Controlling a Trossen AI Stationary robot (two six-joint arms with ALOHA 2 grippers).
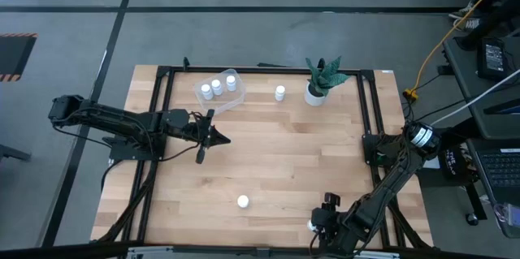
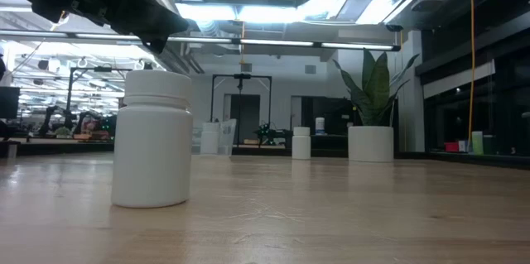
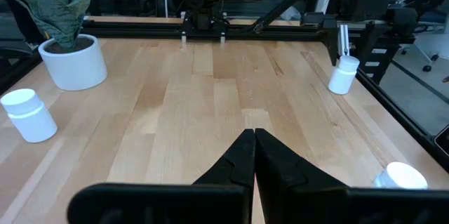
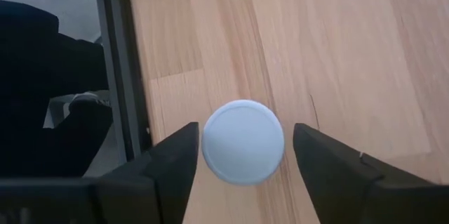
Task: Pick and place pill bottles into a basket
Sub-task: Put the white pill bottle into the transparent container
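Note:
The clear basket (image 1: 219, 91) stands at the far left with three white pill bottles (image 1: 217, 87) in it. One bottle (image 1: 279, 92) stands on the table next to the plant pot, and another (image 1: 242, 202) stands near the front edge. It looms large in the low view (image 2: 153, 150). My right gripper (image 4: 242, 140) is open and points down at the front right (image 1: 318, 220). Its fingers stand on either side of a further bottle's cap (image 4: 243, 141), with a gap on each side. My left gripper (image 1: 226, 139) is shut and empty, held above the table's left middle.
A white pot with a green plant (image 1: 315, 92) stands at the far right of centre. A black metal frame (image 1: 370, 105) runs along the table's edges, and one rail (image 4: 116, 55) lies close beside my right gripper. Bare wood (image 1: 284, 153) spans the table's middle.

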